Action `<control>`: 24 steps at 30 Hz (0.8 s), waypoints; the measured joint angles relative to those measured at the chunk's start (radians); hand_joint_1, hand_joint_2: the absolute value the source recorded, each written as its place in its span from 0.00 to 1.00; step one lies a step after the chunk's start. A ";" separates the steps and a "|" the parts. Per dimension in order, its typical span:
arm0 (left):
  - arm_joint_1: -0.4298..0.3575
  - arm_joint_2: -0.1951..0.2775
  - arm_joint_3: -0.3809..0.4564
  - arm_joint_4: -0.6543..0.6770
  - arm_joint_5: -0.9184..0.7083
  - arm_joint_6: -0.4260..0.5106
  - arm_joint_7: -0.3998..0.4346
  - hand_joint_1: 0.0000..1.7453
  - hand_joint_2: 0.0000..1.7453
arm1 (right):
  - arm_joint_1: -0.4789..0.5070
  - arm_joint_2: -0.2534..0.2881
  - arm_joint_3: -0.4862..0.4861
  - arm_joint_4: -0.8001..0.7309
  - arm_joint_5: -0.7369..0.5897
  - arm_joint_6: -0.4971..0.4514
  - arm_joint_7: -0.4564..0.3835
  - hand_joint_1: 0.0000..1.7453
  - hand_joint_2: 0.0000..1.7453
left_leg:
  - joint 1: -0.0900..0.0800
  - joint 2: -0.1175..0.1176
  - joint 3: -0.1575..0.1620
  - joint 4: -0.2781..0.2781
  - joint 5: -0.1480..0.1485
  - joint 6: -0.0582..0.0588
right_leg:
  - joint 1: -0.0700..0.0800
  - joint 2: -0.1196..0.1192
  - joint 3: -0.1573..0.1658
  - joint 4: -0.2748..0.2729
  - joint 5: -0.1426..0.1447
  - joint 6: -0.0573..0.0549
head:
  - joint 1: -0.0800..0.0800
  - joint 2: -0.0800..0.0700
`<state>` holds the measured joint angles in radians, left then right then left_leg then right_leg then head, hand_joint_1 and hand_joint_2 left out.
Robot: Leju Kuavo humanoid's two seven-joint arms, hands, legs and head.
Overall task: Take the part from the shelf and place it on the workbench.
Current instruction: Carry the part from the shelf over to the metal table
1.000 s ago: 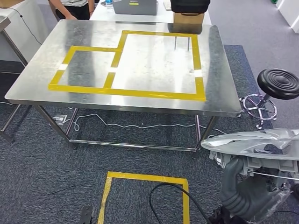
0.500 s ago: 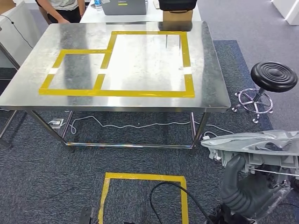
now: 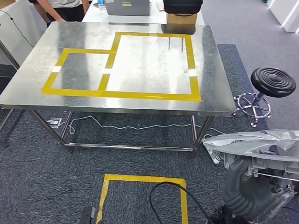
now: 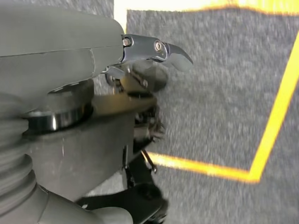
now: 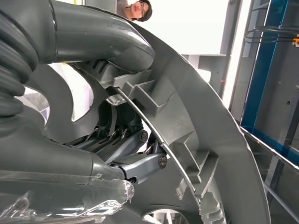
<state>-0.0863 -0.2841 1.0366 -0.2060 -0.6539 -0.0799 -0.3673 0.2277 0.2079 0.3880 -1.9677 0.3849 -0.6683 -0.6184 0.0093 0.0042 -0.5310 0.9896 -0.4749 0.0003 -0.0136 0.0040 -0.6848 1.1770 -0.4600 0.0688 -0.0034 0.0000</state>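
Carrying the curved grey ribbed plastic part (image 3: 259, 144) gripped in our right hand (image 3: 246, 191), low and right of the steel workbench (image 3: 211, 100), we should keep it level while approaching; our left hand (image 4: 141, 93) hangs, grasp unclear.

No readable text, labels, brands or nos. anywhere. The laptop (image 3: 127, 7) beyond the table (image 3: 218, 88) carries a small yellow-green sticker, too blurred to read.
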 joint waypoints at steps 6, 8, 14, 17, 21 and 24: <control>-0.003 0.001 0.011 0.000 0.001 0.028 0.008 0.00 1.00 | 0.000 0.000 0.002 -0.001 0.001 0.000 -0.001 1.00 1.00 | -0.006 -0.002 0.004 0.005 -0.020 -0.029 | 0.002 0.003 0.063 -0.134 0.028 -0.032 | -0.006 0.000; -0.004 0.002 0.012 0.000 0.001 0.034 0.011 0.00 1.00 | 0.000 0.000 0.003 -0.001 0.002 0.000 0.000 1.00 1.00 | -0.005 -0.002 -0.021 0.058 -0.056 -0.038 | -0.001 0.003 0.066 -0.137 0.026 -0.045 | -0.011 0.000; -0.003 0.004 0.018 0.000 -0.001 0.058 0.021 0.00 1.00 | -0.001 0.000 0.004 -0.001 0.006 0.000 0.002 1.00 1.00 | -0.005 -0.002 -0.142 0.249 -0.084 -0.037 | 0.002 0.009 0.075 -0.137 0.018 -0.055 | -0.017 0.000; -0.005 0.004 0.018 0.000 -0.013 0.059 0.016 0.00 1.00 | -0.001 0.000 0.004 -0.001 0.011 0.000 0.002 1.00 1.00 | -0.006 -0.003 -0.066 0.068 0.014 -0.027 | 0.006 0.014 0.082 -0.135 0.011 -0.046 | -0.017 0.000; -0.006 0.003 0.018 0.000 -0.020 0.062 0.015 0.00 1.00 | -0.001 0.000 0.004 -0.001 0.015 0.000 0.002 1.00 1.00 | -0.007 -0.004 -0.050 0.017 0.019 -0.012 | 0.006 0.014 0.080 -0.139 0.011 -0.024 | -0.016 0.000; -0.006 0.002 0.019 0.000 -0.020 0.062 0.013 0.00 1.00 | -0.002 -0.001 0.004 -0.001 0.016 0.000 0.002 1.00 1.00 | -0.002 -0.004 -0.046 0.013 0.022 0.002 | 0.004 0.006 0.039 -0.048 -0.045 -0.008 | -0.010 0.000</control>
<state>-0.0923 -0.2823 1.0552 -0.2061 -0.6739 -0.0175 -0.3539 0.2258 0.2073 0.3918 -1.9684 0.4011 -0.6683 -0.6164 0.0070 -0.0002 -0.5768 1.0024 -0.4527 0.0021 -0.0096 0.0102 -0.6457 1.1286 -0.5046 0.0605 -0.0136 0.0000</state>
